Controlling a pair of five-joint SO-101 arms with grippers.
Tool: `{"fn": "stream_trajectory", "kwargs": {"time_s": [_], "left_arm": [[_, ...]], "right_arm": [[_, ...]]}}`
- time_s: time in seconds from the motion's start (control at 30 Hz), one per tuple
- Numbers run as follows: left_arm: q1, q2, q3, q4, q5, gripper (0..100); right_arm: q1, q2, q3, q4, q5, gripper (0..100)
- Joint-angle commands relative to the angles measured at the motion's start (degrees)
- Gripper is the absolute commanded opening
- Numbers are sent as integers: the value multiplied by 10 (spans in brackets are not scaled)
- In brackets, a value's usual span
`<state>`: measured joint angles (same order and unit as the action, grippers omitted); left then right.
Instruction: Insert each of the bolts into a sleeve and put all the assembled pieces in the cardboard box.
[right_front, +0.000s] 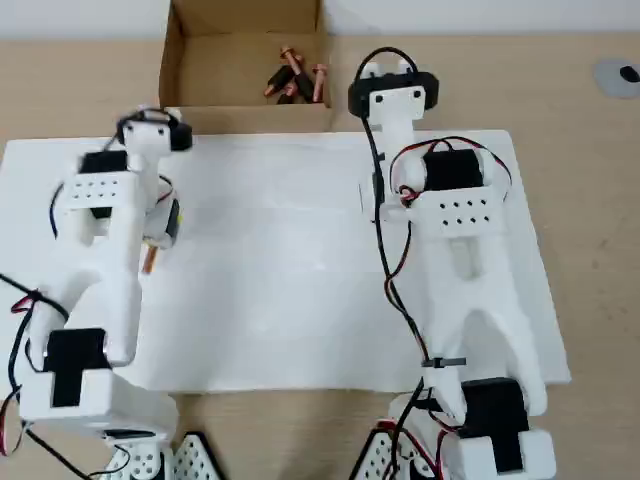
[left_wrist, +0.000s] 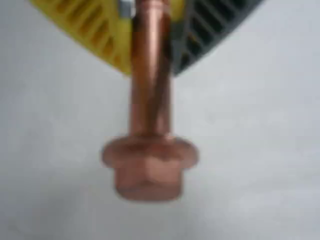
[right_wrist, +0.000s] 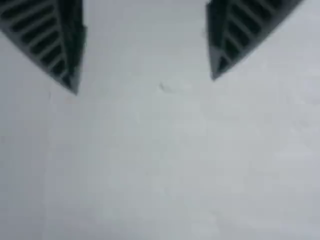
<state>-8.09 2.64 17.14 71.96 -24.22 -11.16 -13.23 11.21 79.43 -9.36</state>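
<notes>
My left gripper (left_wrist: 150, 40) is shut on a copper bolt (left_wrist: 150, 150), its yellow and dark fingers clamping the shank while the flanged hex head hangs free over the white mat. From above, that bolt (right_front: 149, 258) peeks out under the left arm at the mat's left side. My right gripper (right_wrist: 142, 80) is open over bare mat, nothing between its dark fingers (right_wrist: 55, 45); the right arm's gripper (right_front: 372, 195) sits right of centre. The cardboard box (right_front: 180, 60) at the back holds several assembled copper-and-dark pieces (right_front: 295, 78).
A white mat (right_front: 290, 290) covers the wooden table between both arms. The box stands just beyond the mat's far edge. A small grey disc (right_front: 615, 76) lies at the far right of the table. Red and black cables (right_front: 395, 270) trail along the right arm.
</notes>
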Motion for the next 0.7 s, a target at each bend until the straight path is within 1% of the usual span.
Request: {"fn": "stream_trajectory", "kwargs": {"time_s": [0.0,0.2,0.27,0.4,0.47,0.57,0.67], "left_arm": [[12,14,17,-43,-2,6],[31,77,28,-70,-1,6],[31,87,11,-63,4,7],[31,94,-28,-16,16,9],[29,94,-36,-7,16,43],[30,93,-38,9,15,136],[32,91,-56,33,14,188]], "right_arm": [[12,-25,-3,-22,-3,209],[13,-25,-2,-22,-2,209],[18,-25,-2,-23,-2,209],[36,-25,-1,-35,-2,209],[43,-25,-2,-35,-2,209],[51,-25,-1,-35,-2,209],[52,-24,1,-53,-2,209]]}}
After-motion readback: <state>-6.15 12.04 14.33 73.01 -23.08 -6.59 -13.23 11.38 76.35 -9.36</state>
